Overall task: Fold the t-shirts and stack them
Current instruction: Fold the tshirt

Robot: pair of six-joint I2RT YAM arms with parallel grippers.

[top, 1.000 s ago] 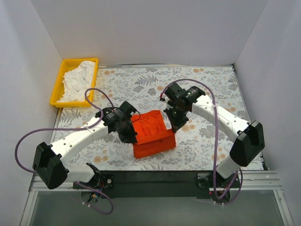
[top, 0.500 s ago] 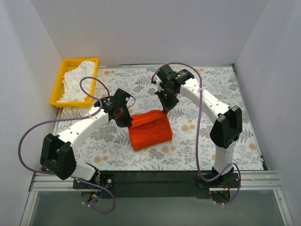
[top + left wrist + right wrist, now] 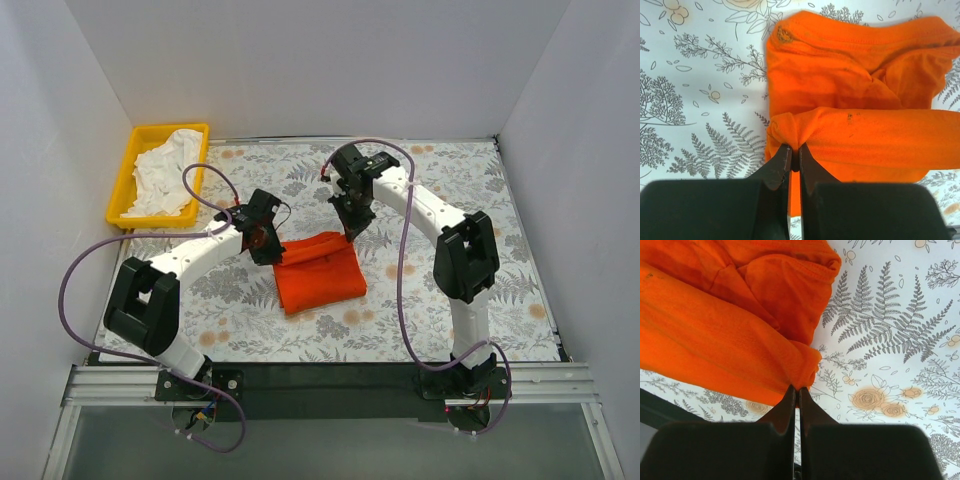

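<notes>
The orange-red t-shirt (image 3: 320,272) lies folded in a small rectangle mid-table. My left gripper (image 3: 272,250) is shut on its far left corner; in the left wrist view the fabric (image 3: 850,120) bunches at the left gripper (image 3: 795,152). My right gripper (image 3: 349,232) is shut on the far right corner, where a rolled fold (image 3: 730,345) meets the right gripper (image 3: 797,390). The white t-shirt (image 3: 165,170) lies crumpled in the yellow tray (image 3: 125,185) at the back left.
The table wears a floral cloth (image 3: 450,200). White walls enclose the back and both sides. A black rail (image 3: 330,375) runs along the near edge by the arm bases.
Both grippers have carried the shirt's held edge away from the bases toward the back. The raised flap has come down and the shirt lies flatter and smaller.
</notes>
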